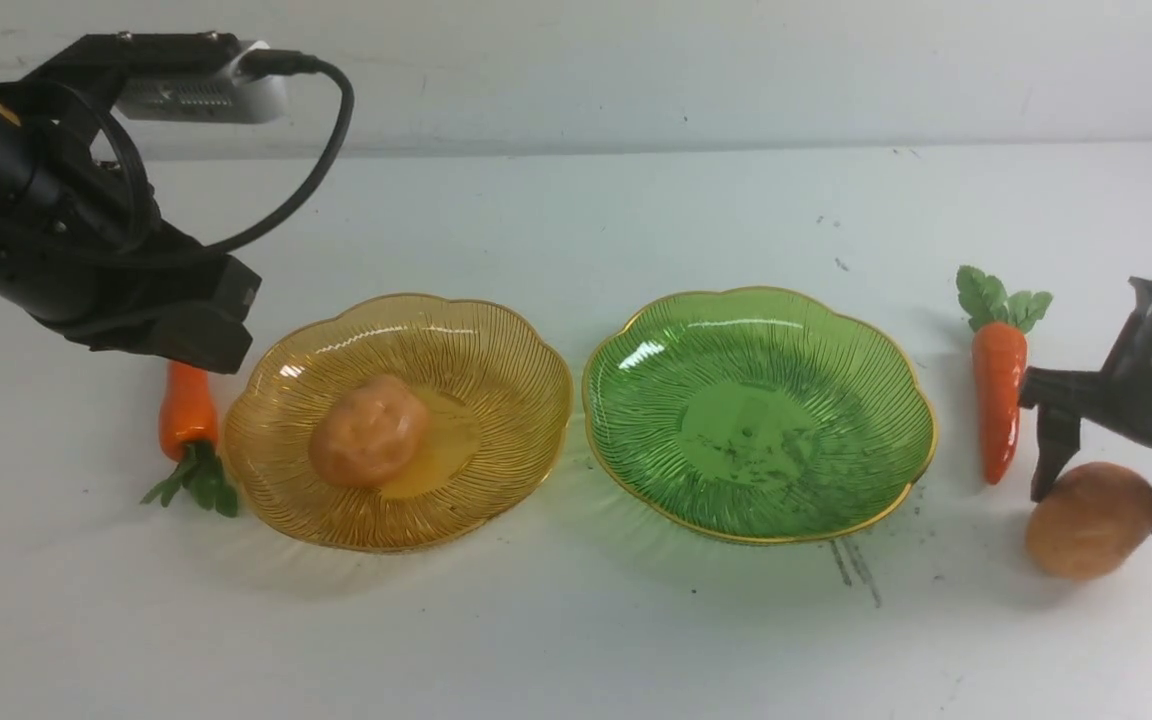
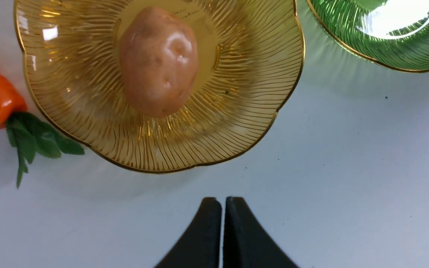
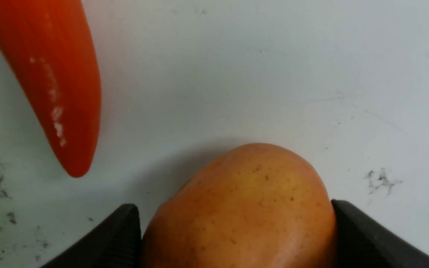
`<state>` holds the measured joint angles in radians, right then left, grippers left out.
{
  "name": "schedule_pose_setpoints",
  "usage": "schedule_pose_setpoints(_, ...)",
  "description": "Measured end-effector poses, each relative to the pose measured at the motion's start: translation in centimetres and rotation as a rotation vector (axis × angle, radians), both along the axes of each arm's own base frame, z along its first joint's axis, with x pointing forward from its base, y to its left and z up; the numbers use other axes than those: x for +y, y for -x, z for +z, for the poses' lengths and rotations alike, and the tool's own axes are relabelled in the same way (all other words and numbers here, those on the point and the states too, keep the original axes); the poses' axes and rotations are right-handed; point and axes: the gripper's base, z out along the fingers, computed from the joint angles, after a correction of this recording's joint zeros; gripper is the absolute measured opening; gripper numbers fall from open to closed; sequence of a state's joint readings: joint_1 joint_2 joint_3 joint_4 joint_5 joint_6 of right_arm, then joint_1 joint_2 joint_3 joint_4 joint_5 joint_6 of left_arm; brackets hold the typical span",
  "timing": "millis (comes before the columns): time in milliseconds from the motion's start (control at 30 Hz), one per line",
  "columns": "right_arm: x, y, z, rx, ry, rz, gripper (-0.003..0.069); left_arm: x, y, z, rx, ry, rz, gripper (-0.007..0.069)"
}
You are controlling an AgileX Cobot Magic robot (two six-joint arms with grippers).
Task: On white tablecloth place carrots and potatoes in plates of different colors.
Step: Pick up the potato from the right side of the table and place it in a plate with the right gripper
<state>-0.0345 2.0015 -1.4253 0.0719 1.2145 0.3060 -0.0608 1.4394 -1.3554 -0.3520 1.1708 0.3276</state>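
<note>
The amber-yellow plate holds one potato, which also shows in the left wrist view. The green plate holds nothing. The short carrot lies on the white tablecloth just left of the amber plate. The long carrot lies right of the green plate. My right gripper straddles the second potato on the cloth, and both fingers touch its sides. My left gripper is shut and empty, above the cloth near the amber plate.
The long carrot's tip lies close beside the gripped potato. Dark scuff marks streak the cloth in front of the green plate. A white wall bounds the far edge of the table.
</note>
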Motion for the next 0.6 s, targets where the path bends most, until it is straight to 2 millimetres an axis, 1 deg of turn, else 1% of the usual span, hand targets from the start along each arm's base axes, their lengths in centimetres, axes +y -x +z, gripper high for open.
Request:
schedule_pose_setpoints(67, 0.0, -0.3, 0.8, -0.027, -0.002, 0.012, 0.0577, 0.1, 0.0, 0.0, 0.0, -0.011, 0.0, -0.0003)
schedule_pose_setpoints(167, 0.3, -0.7, 3.1, -0.103, -0.018, 0.018, 0.0577, 0.3, 0.2, 0.1, -0.009, -0.036, 0.004, -0.0003)
schedule_pose_setpoints(200, 0.6, -0.8, 4.4, -0.142, -0.027, 0.022, 0.0577, 0.4, 0.3, 0.3, -0.014, -0.045, 0.006, -0.0003)
schedule_pose_setpoints(233, 1.2, -0.9, 6.5, -0.205, -0.049, 0.029, 0.0577, 0.5, 0.4, 0.4, -0.017, -0.05, 0.01, -0.0003)
schedule_pose_setpoints(300, 2.5, -0.8, 9.4, -0.294, -0.089, 0.055, 0.0577, 0.6, 0.6, 0.6, -0.024, -0.058, 0.018, -0.0003)
schedule_pose_setpoints(367, 4.7, -0.7, 11.9, -0.379, -0.143, 0.112, 0.0577, 0.7, 0.8, 0.8, -0.027, -0.06, 0.032, -0.0003)
schedule_pose_setpoints(400, 5.8, -0.7, 12.9, -0.417, -0.169, 0.14, 0.0577, 0.7, 0.8, 0.9, -0.03, -0.063, 0.038, -0.0003)
schedule_pose_setpoints(433, 7.3, -0.7, 13.9, -0.467, -0.206, 0.182, 0.0577, 0.7, 0.9, 0.9, -0.032, -0.061, 0.042, -0.0003)
schedule_pose_setpoints(467, 10.7, -0.9, 15.4, -0.551, -0.281, 0.274, 0.0577, 0.7, 0.9, 0.9, -0.031, -0.061, 0.046, -0.0003)
schedule_pose_setpoints(500, 13.4, -1.0, 15.9, -0.599, -0.338, 0.343, 0.0577, 0.7, 0.9, 0.9, -0.031, -0.062, 0.048, -0.0003)
schedule_pose_setpoints(533, 14.3, -1.0, 16.0, -0.604, -0.349, 0.363, 0.0577, 0.7, 0.9, 0.9, -0.031, -0.062, 0.048, -0.0003)
schedule_pose_setpoints(567, 17.5, -1.4, 15.6, -0.635, -0.4, 0.429, 0.0577, 0.7, 0.9, 0.9, -0.031, -0.062, 0.048, -0.0003)
schedule_pose_setpoints(600, 20.2, -1.5, 14.9, -0.644, -0.43, 0.477, 0.0577, 0.7, 0.9, 0.9, -0.031, -0.062, 0.048, -0.0003)
